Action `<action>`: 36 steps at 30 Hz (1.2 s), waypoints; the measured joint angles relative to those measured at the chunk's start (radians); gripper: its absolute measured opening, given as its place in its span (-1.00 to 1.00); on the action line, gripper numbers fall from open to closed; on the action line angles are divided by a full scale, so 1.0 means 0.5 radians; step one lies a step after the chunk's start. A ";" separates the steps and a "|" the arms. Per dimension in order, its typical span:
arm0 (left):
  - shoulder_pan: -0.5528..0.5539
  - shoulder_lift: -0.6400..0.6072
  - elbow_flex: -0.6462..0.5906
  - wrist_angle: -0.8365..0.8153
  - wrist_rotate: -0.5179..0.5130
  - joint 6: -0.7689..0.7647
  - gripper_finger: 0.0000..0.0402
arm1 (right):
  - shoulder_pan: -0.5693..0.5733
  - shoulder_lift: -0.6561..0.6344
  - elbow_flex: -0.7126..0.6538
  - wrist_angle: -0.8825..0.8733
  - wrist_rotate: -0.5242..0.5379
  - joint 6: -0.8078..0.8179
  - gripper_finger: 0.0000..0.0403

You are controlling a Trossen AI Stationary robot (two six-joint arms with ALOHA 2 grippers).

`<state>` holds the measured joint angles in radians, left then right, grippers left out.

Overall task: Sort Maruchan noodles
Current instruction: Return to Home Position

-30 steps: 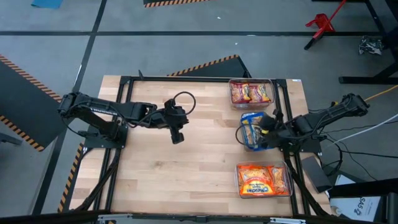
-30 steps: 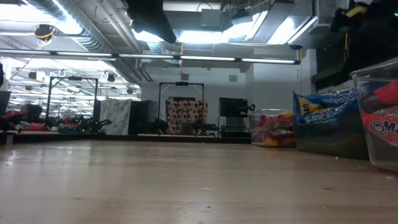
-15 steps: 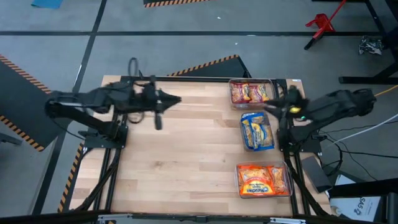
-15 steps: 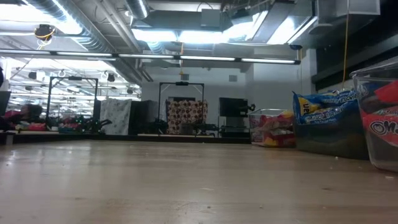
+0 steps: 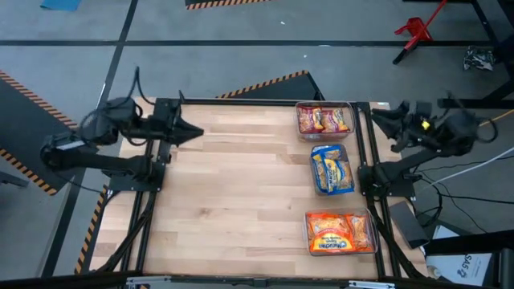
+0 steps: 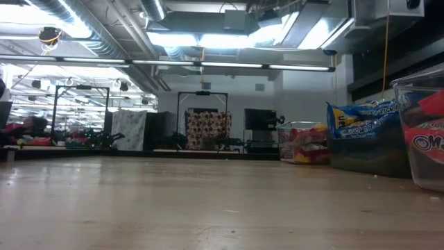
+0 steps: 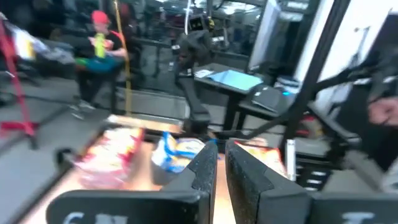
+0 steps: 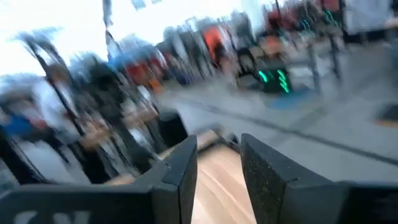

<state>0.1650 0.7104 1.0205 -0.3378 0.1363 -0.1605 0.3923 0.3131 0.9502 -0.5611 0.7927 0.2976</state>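
1. A wooden table (image 5: 241,185) is filling the middle of the high view, standing on a grey workshop floor (image 5: 241,64).
2. The left arm (image 5: 96,152) is sitting folded at the table's 9 o'clock edge. The right arm (image 5: 422,148) is hanging raised just off its 3 o'clock edge.
3. Three bins are lining the 3 o'clock side: the far bin (image 5: 353,119) at 1 o'clock, the middle bin (image 5: 312,175) at 3, and the near bin (image 5: 373,233) at 5.
4. The Maruchan noodles are lying sorted inside them. Dark red packets (image 5: 321,120) are filling the far bin, blue-and-yellow packets (image 5: 332,170) the middle bin, and orange packets (image 5: 337,233) the near bin.
5. The left gripper (image 7: 222,148) is facing toward 3 o'clock, carrying nothing, its fingers showing only a thin slit.
6. The right gripper (image 8: 219,140) is carrying nothing, its fingers standing narrowly apart.
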 joint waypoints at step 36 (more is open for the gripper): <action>0.088 -1.148 -2.026 1.200 0.480 -0.807 -0.86 | 0.000 -0.620 -1.886 1.322 -1.033 -0.074 -0.45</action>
<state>0.2088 0.1365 0.0074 0.2623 0.3762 -0.5642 0.3923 0.0032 0.0074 0.0999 0.2760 0.2607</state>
